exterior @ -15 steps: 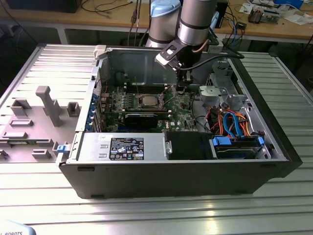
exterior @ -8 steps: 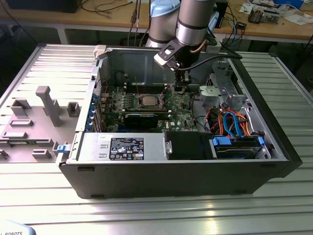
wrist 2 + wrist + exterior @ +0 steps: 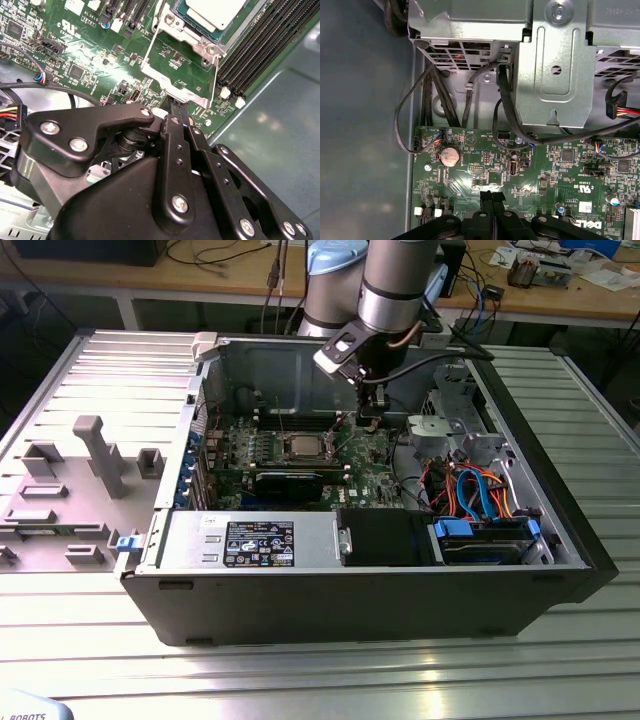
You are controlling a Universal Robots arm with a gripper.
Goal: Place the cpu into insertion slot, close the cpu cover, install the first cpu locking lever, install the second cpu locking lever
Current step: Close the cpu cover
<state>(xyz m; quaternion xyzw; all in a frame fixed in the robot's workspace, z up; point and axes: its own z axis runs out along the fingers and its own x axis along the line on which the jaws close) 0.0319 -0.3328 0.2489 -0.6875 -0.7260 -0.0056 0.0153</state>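
A ribbed metal surface (image 3: 300,680) carries an open computer case (image 3: 400,590), which holds a green motherboard (image 3: 75,50), drive bays and bundled cables. On the board, the cpu (image 3: 212,10) already sits in the insertion slot (image 3: 192,39), but the cpu cover (image 3: 155,74) lies flipped open beside it, so closing it and setting both levers appear left to do. The tool (image 3: 176,107) is clenched, its tips at the cover's free edge; whether it pinches that edge is unclear.

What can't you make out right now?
- cpu: second wrist view, cut off by the picture's edge.
- levers: exterior view, too small to tell their state.
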